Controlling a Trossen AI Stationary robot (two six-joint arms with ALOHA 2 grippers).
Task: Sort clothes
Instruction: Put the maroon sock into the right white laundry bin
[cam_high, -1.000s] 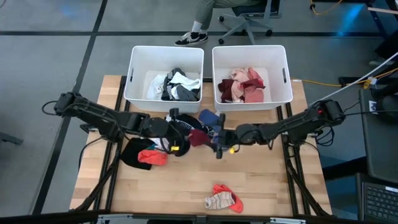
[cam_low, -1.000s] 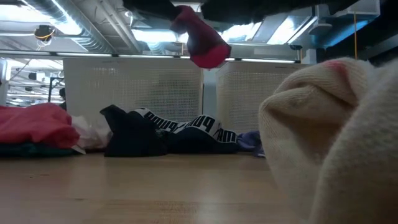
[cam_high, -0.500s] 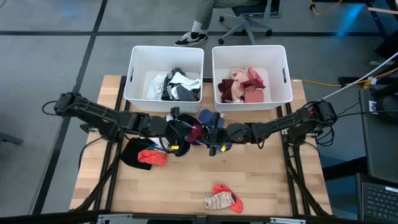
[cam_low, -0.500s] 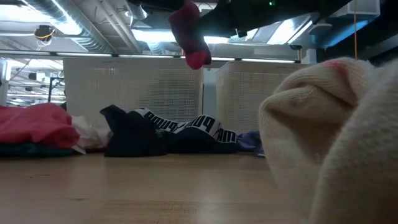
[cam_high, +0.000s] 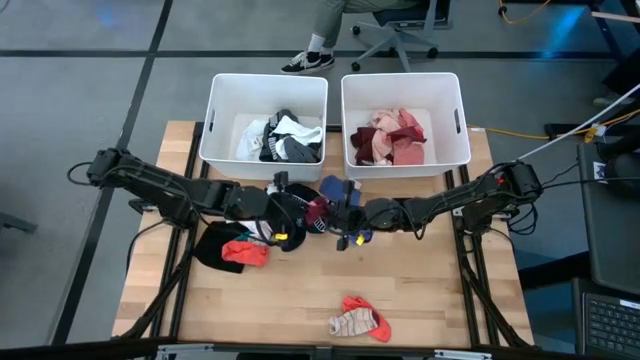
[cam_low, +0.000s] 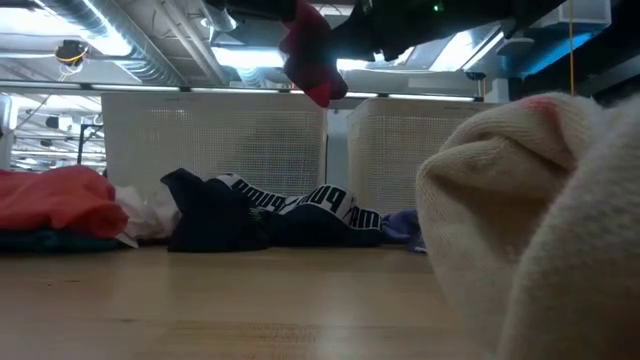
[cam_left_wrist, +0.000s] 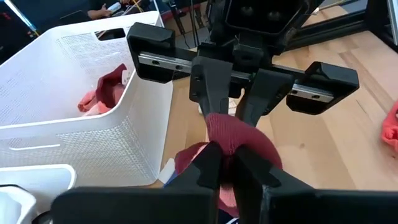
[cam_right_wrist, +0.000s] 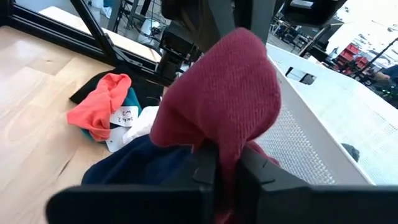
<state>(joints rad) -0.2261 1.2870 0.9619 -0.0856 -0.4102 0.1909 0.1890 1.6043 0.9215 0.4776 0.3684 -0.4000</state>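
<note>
You have both grippers pinched on one maroon sock, held in the air just in front of the two white bins, near the tabletop's back edge. The left gripper and the right gripper each clamp a fold of it, likely so one arm can hand it to the other for the bin of reds. The sock is ribbed knit, bunched and drooping between the fingers. More clothes lie below, and a pink-and-cream sock sits near the front edge.

Bright overhead light, blurred foreground.
</note>
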